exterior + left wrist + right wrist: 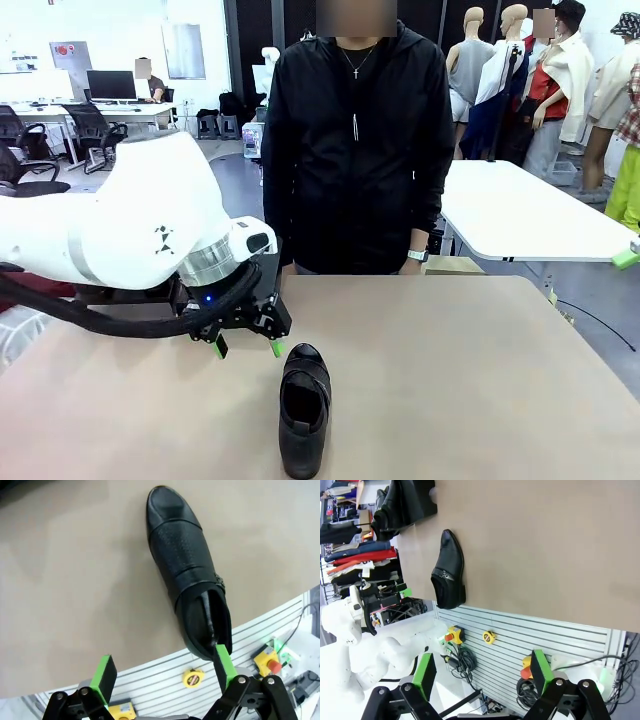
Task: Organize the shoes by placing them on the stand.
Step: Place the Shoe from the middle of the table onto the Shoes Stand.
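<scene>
One black leather strapped dress shoe [304, 408] lies on the tan table [480, 380]. Beside its heel hangs the left gripper [247, 347], jaws spread, seemingly not touching. The right gripper [482, 672] is spread too, well off the shoe.

We can read no text, label, brand or number anywhere; the wall posters at ten o'clock are too small to make out.

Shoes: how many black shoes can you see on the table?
1. The black shoe lies on the table near the robot's edge, just beside the left pincer. Others may be out of view.
</scene>
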